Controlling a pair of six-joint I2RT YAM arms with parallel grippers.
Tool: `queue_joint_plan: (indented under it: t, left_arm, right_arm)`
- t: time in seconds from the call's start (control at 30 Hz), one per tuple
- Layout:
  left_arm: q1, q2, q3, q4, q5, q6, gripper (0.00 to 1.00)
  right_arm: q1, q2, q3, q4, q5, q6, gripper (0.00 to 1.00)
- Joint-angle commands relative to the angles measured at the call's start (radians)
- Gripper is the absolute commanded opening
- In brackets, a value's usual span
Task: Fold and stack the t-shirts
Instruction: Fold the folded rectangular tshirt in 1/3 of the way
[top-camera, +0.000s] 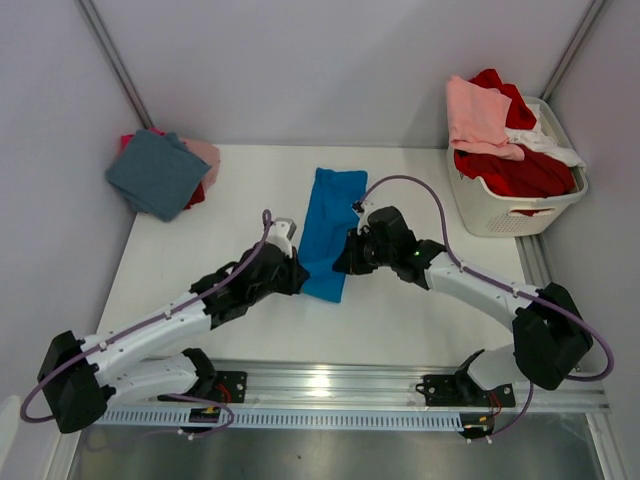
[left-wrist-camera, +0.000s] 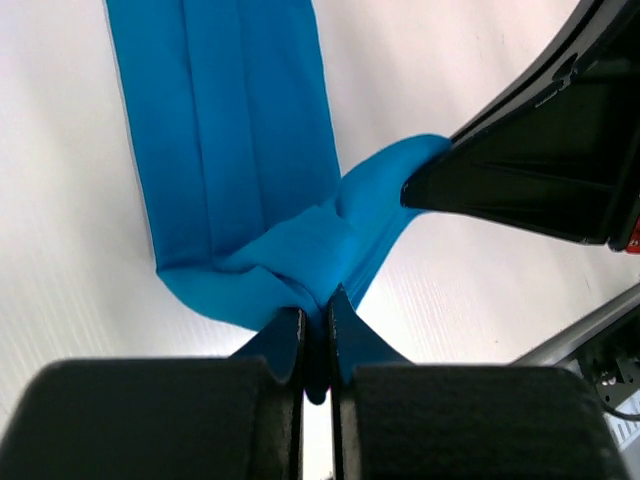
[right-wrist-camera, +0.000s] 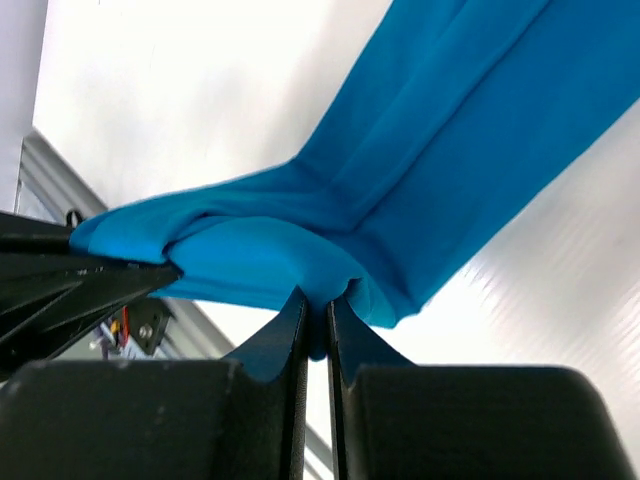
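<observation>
Tabletop (top-camera: 420, 310): white, carries everything.
Laundry basket (top-camera: 512, 218): white, slatted, far right; red, pink and white tees (top-camera: 500, 135) heaped inside.
Blue t-shirt (top-camera: 332, 210): centre, folded into a long narrow strip, near end bunched.
Folded stack (top-camera: 158, 175): far left, teal on top, pink and red beneath.
Left gripper (left-wrist-camera: 318, 325): pressed together, pinching the strip's near end, left side.
Right gripper (right-wrist-camera: 317, 318): same, right side.

A robotics lab cell: white table (top-camera: 420, 310) at centre, plain grey partition walls (top-camera: 320, 60) across the top; aluminium rail (top-camera: 330, 385) along the bottom with left arm (top-camera: 150, 335) and right arm (top-camera: 480, 285) bolted on.
</observation>
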Motion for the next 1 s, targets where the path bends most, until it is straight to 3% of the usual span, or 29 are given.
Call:
queue_joint_plan:
  t: [0.0,0.5,0.97]
  left_arm:
    - [0.07,0.059,0.101,0.005,0.075,0.122,0.0]
    - [0.274,0.415,0.27,0.163,0.501,0.17,0.0]
    - [0.348,0.626,0.353,0.126,0.491,0.123,0.08]
  right_arm:
    - [-0.084,0.042,0.077,-0.051,0.097,-0.102,0.0]
    - [-0.232,0.212,0.215,-0.057,0.117,-0.102,0.0]
    - [-0.235,0.372,0.262,-0.025,0.125,-0.076,0.0]
